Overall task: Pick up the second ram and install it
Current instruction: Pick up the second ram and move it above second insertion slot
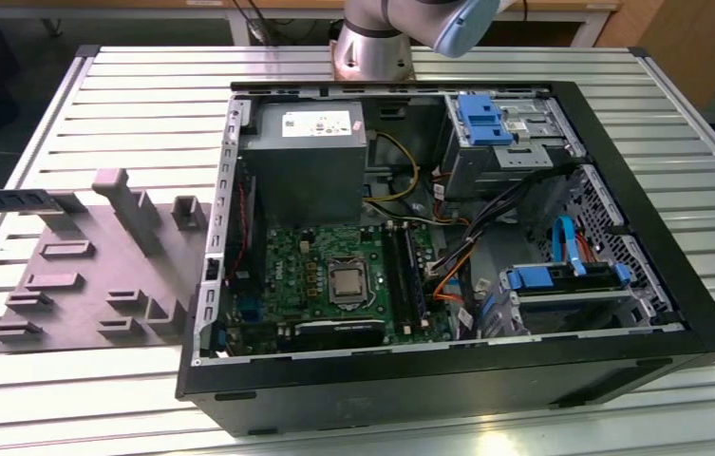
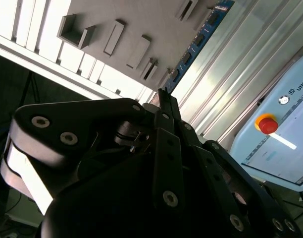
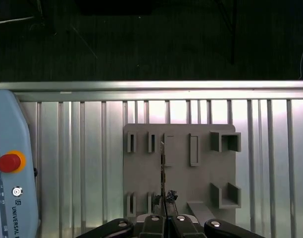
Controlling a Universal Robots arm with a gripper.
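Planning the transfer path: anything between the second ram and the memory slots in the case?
The end effector is shut on the second ram over the grey tray. Toward the memory slots, the tray's upright blocks and the case's side wall lie between at table level; nothing visible covers the slots themselves.

Dark lettering (image 3: 16,218) on pale blue pendant (image 3: 10,129); sticker label (image 1: 315,122) on power supply (image 1: 300,180)

black gripper (image 2: 162,95), blue second ram (image 2: 197,42) with black chips, pale grey tray (image 1: 91,275), green motherboard (image 1: 319,275), silver ribbed table (image 1: 141,95).
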